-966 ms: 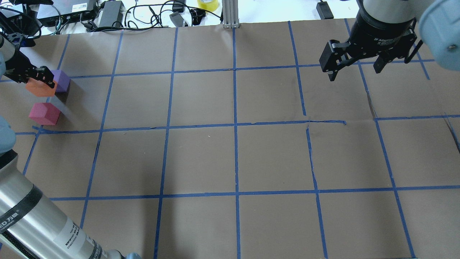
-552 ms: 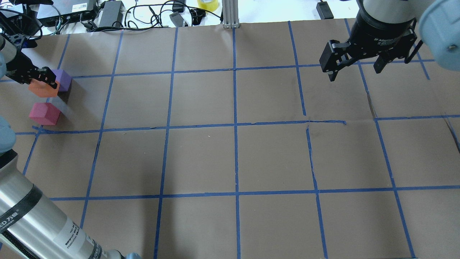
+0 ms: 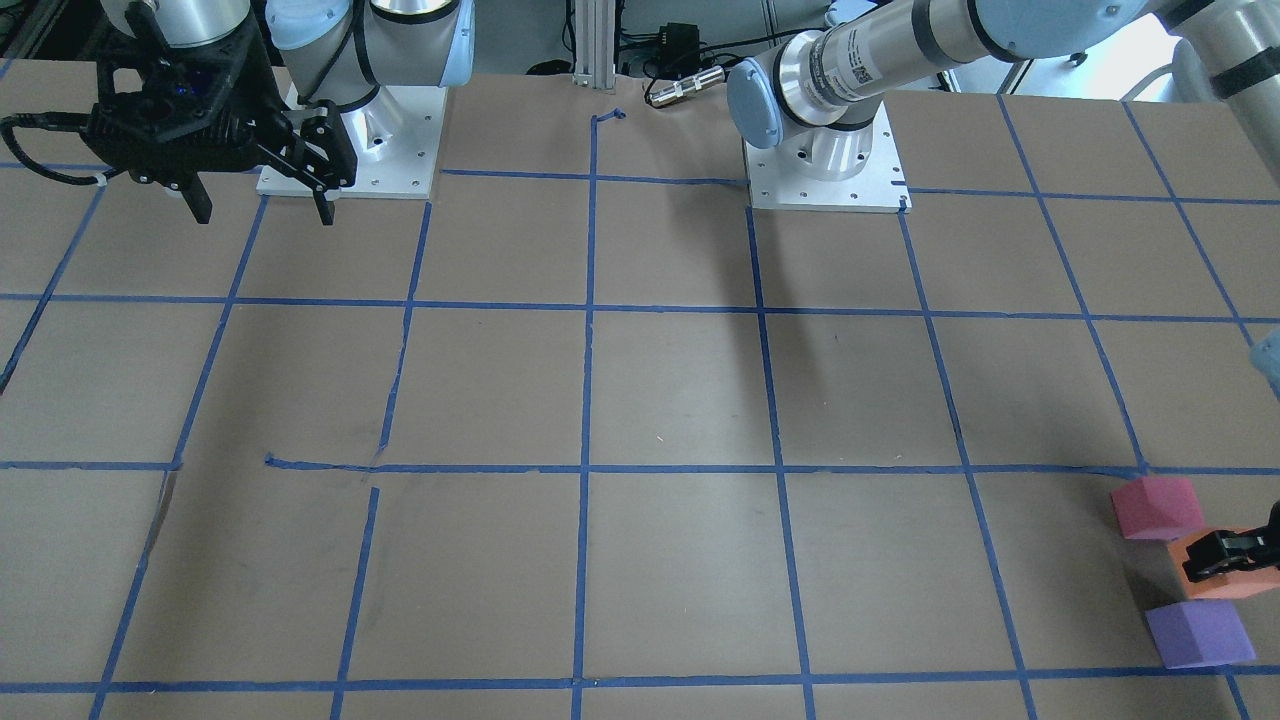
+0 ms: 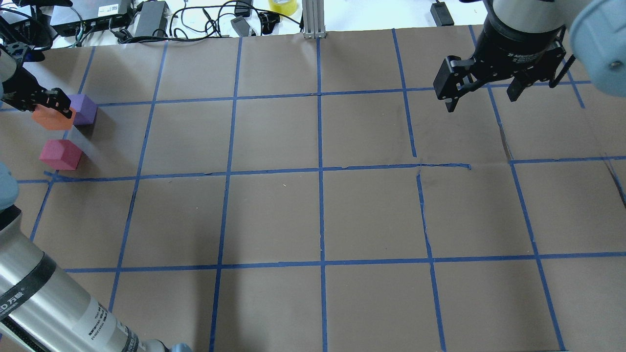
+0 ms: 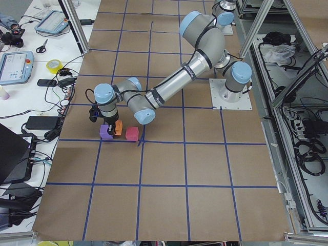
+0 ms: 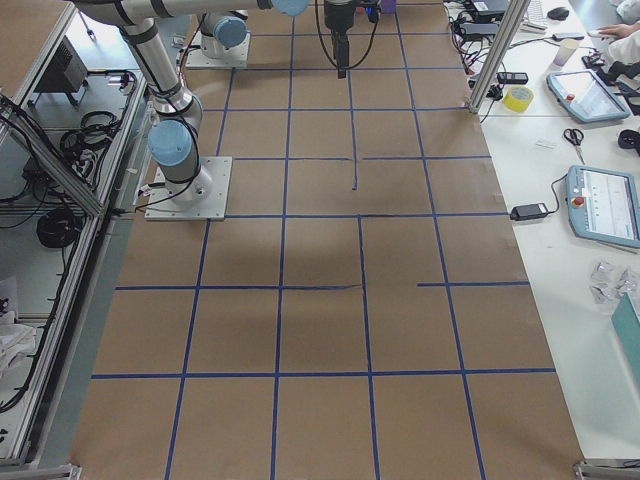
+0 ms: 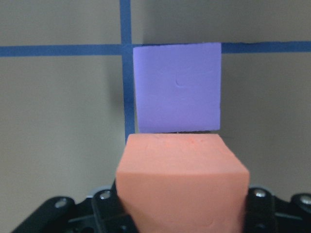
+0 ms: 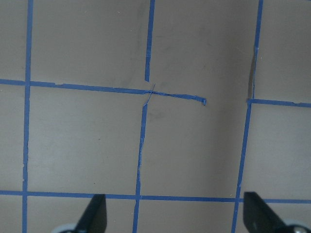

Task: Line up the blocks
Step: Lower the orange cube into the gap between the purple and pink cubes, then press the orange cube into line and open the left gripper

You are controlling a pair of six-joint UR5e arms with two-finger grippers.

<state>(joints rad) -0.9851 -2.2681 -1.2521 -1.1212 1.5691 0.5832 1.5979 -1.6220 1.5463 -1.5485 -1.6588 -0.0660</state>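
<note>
**Overhead and wrist views, read left to right.** At the table's far left edge, the left gripper (image 4: 51, 105) is clamped on the orange block (image 4: 46, 119). The wrist view shows its two fingers (image 7: 104, 206) pressed against the block's opposite sides. The pinkish-red block (image 4: 59, 154) rests on the paper just nearer the robot, apart from the orange one. The purple block (image 4: 84, 108) sits just beyond and to the right, on a crossing of blue tape lines (image 4: 234, 99). Its near edge appears to meet the orange block's far edge in the wrist view. The orange block is held clear of the paper.

The step in hand is probably setting the orange block between its two neighbours. The three already lie roughly in a row, with the orange one a little off it. To do this well, the arm should:

- shift the block sideways onto the line joining the other two;
- keep its faces square to the purple block;
- lower it straight down without nudging either neighbour;
- part the fingers only once it rests flat, since soft foam may spring on release.

Far to the right, the right gripper (image 4: 480, 102) hangs above the table, jaws spread wide and holding nothing.
</note>
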